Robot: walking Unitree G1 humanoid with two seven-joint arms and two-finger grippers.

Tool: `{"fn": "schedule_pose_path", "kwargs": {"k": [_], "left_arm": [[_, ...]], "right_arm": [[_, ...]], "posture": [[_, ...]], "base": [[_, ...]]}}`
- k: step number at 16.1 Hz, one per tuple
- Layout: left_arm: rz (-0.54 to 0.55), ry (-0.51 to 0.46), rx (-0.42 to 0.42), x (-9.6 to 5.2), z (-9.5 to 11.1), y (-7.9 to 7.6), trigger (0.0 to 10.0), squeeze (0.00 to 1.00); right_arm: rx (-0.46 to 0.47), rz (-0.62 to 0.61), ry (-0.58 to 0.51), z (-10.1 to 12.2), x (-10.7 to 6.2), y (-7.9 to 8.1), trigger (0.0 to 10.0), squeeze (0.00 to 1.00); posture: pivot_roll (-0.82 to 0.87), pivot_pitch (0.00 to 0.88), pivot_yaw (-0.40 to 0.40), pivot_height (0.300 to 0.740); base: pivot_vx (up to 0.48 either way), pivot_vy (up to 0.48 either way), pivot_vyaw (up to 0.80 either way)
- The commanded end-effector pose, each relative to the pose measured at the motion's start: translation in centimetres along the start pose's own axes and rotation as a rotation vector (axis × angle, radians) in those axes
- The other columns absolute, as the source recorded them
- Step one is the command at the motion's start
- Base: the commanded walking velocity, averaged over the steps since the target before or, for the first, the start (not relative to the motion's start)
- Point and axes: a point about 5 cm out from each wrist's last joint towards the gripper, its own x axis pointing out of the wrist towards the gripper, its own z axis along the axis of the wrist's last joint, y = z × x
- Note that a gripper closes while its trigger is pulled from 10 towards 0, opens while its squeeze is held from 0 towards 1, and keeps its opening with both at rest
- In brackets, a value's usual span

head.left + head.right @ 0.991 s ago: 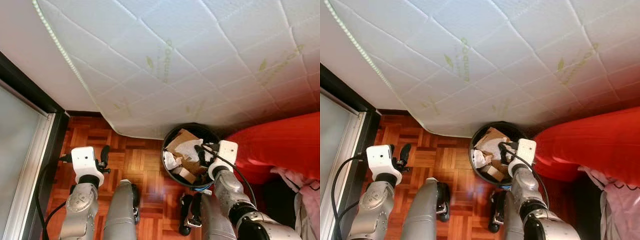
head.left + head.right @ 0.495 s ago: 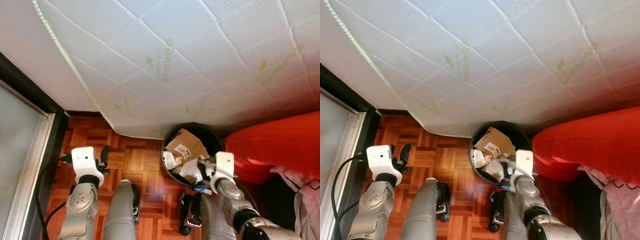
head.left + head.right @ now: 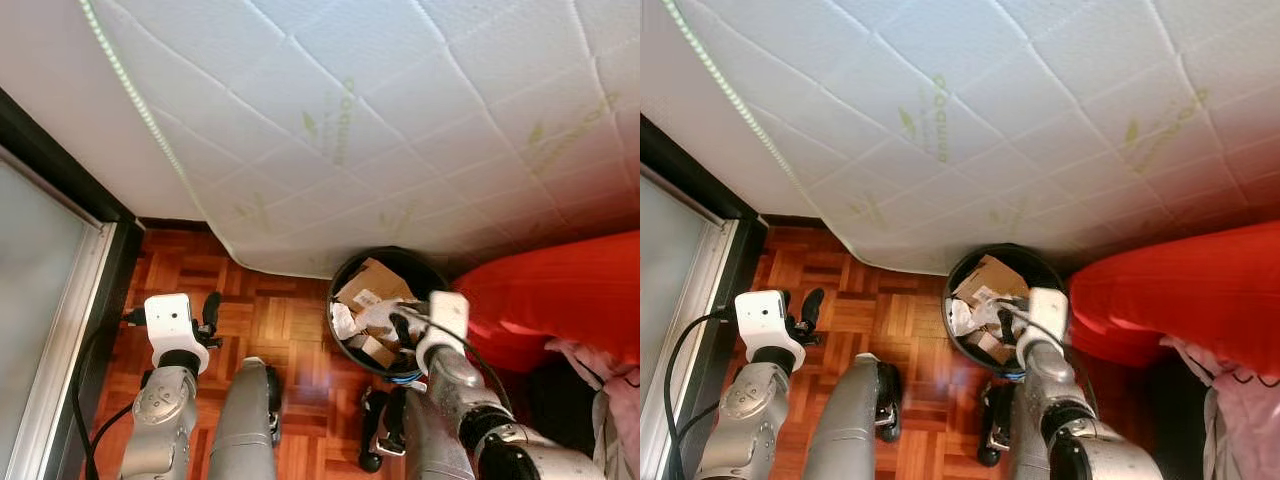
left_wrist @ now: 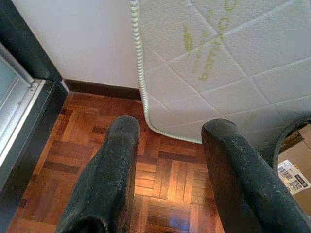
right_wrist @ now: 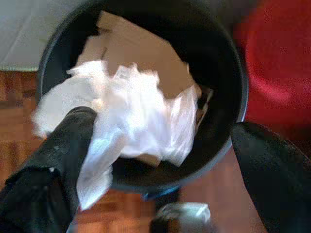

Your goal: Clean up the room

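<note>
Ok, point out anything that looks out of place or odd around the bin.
The black bin is stuffed: cardboard and crumpled white plastic rise to its rim. The right end effector hangs open over it, the plastic draped against one finger. A bare mattress leans over the bin's far side.

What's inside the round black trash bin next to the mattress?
The round black trash bin holds brown cardboard pieces, one bearing a white label, and crumpled white plastic wrap. The right gripper is open above it. Whatever lies under them, and the bin's bottom, is covered.
</note>
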Motion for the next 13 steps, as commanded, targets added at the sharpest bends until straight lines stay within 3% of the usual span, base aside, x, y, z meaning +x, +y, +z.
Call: {"fn": "schedule_pose_path", "kwargs": {"k": [1, 2, 3, 4, 5, 6, 7, 8, 9, 10, 11, 13], "left_arm": [[0.006, 0.034, 0.001, -0.8, -0.8, 0.2, 10.0, 0.0], [0.006, 0.034, 0.002, -0.8, -0.8, 0.2, 10.0, 0.0], [0.006, 0.035, 0.002, -0.8, -0.8, 0.2, 10.0, 0.0], [0.005, 0.035, 0.001, -0.8, -0.8, 0.2, 10.0, 0.0], [0.005, 0.035, 0.0, -0.8, -0.8, 0.2, 10.0, 0.0], [0.005, 0.035, 0.001, -0.8, -0.8, 0.2, 10.0, 0.0], [0.004, 0.036, 0.001, -0.8, -0.8, 0.2, 10.0, 0.0], [0.004, 0.036, 0.002, -0.8, -0.8, 0.2, 10.0, 0.0], [0.004, 0.035, 0.001, -0.8, -0.8, 0.2, 10.0, 0.0], [0.004, 0.034, 0.001, -0.8, -0.8, 0.1, 10.0, 0.0], [0.002, 0.034, 0.0, -0.8, -0.8, 0.0, 10.0, 0.0], [0.003, 0.034, 0.001, -0.8, -0.8, 0.1, 10.0, 0.0]], "right_arm": [[-0.073, -0.036, 0.037, -1.3, -0.2, -0.9, 10.0, 0.0], [-0.329, -0.011, -0.01, -0.9, -0.2, -0.5, 10.0, 0.0], [-0.352, 0.017, -0.015, -1.0, -0.3, 0.0, 10.0, 0.0], [0.109, 0.0, 0.065, -1.6, -0.2, 0.0, 10.0, 0.0], [0.062, -0.069, 0.062, -1.4, -0.2, -1.1, 10.0, 0.0], [-0.271, -0.077, 0.004, -0.7, -0.2, -1.2, 10.0, 0.0], [-0.435, -0.039, -0.065, 0.1, -0.1, -0.4, 10.0, 0.0], [-0.305, -0.018, -0.045, 0.0, -0.1, 0.0, 10.0, 0.0], [0.11, -0.009, 0.049, -0.9, -0.1, 0.0, 10.0, 0.0], [0.22, -0.037, 0.064, -1.0, -0.1, -0.6, 10.0, 0.0], [-0.031, -0.044, 0.002, -0.3, -0.1, -0.8, 10.0, 0.0], [-0.136, 0.021, -0.098, 0.8, -0.1, 0.2, 10.0, 0.0]], "posture": [[0.24, 0.445, -0.005, 0.646], [0.24, 0.445, -0.005, 0.646], [0.23, 0.445, -0.006, 0.646], [0.23, 0.445, -0.006, 0.646], [0.23, 0.444, -0.005, 0.646], [0.23, 0.444, -0.005, 0.646], [0.23, 0.443, -0.004, 0.646], [0.23, 0.443, -0.005, 0.646], [0.23, 0.442, -0.007, 0.646], [0.23, 0.442, -0.007, 0.646], [0.24, 0.443, -0.005, 0.646], [0.23, 0.444, -0.005, 0.646]], "base": [[0.0, 0.0, 0.0], [0.0, 0.0, 0.0], [0.0, 0.0, 0.0], [0.0, 0.0, 0.0], [0.0, 0.0, 0.0], [0.0, 0.0, 0.0], [0.0, 0.0, 0.0], [0.0, 0.0, 0.0], [0.0, 0.0, 0.0], [0.0, 0.0, 0.0], [0.0, 0.0, 0.0], [0.0, 0.0, 0.0]]}}
